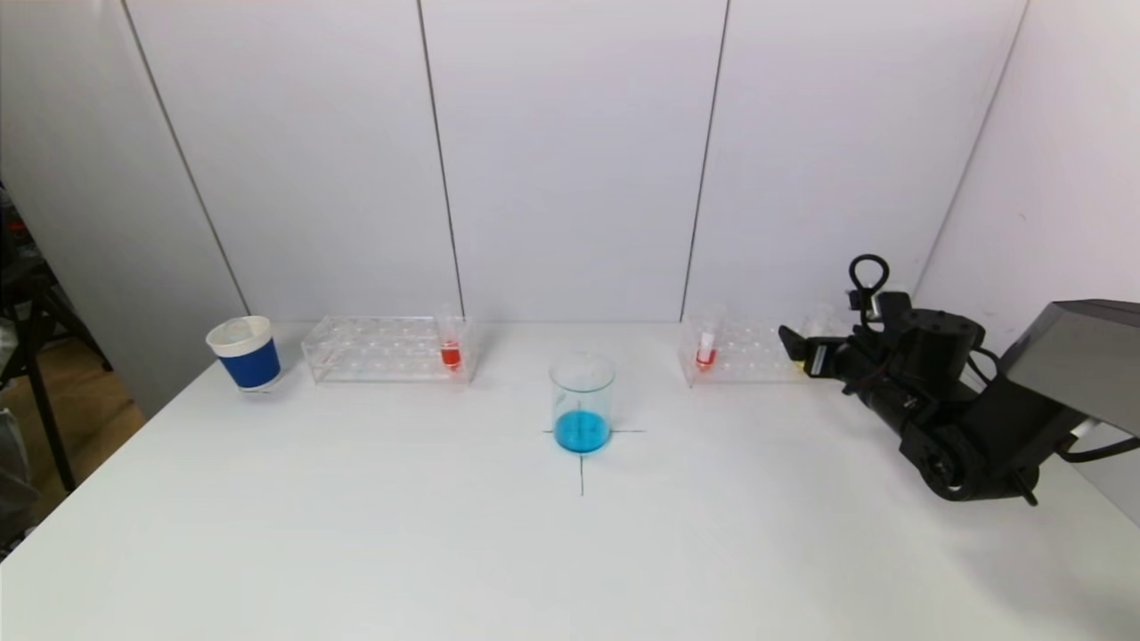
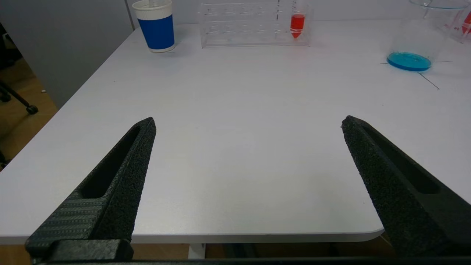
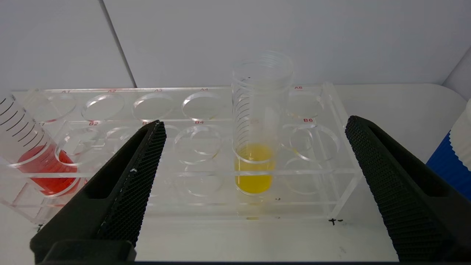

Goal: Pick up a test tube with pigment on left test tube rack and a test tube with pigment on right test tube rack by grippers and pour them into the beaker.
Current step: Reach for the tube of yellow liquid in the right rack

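Note:
The left test tube rack (image 1: 387,349) is clear acrylic and holds a tube of red pigment (image 1: 451,352) at its right end. Between the racks stands the beaker (image 1: 582,402) with blue liquid in its bottom. The right test tube rack (image 1: 748,352) holds a red tube (image 1: 706,349) at its left end and, in the right wrist view, a yellow tube (image 3: 255,147). My right gripper (image 1: 802,352) hovers open just in front of that rack, the yellow tube (image 3: 255,147) centred ahead of its jaws and untouched. Over the table's near left edge, my left gripper (image 2: 248,119) is open and empty.
A blue and white paper cup (image 1: 246,353) stands left of the left rack. Another blue cup (image 3: 454,158) shows beside the right rack in the right wrist view. White wall panels close the back and right side. A black cross (image 1: 582,458) marks the table under the beaker.

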{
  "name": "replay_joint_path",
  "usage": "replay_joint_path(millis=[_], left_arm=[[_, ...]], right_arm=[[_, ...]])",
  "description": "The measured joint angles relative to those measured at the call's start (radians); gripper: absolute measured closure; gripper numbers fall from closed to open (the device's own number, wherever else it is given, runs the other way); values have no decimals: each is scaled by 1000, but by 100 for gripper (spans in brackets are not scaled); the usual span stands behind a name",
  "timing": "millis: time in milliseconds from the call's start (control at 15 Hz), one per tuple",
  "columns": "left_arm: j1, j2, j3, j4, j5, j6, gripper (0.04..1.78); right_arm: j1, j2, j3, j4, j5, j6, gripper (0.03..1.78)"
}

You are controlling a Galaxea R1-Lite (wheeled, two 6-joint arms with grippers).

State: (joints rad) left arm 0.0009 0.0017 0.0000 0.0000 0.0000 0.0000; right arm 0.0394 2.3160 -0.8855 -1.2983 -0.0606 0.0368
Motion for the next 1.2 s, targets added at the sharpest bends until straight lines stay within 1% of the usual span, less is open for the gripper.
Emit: replay_joint_path(millis=[1200], left_arm=[[0,0,0,0,0,0,6]], right_arm=[[-10,97,-170,16,-2,-3,4]])
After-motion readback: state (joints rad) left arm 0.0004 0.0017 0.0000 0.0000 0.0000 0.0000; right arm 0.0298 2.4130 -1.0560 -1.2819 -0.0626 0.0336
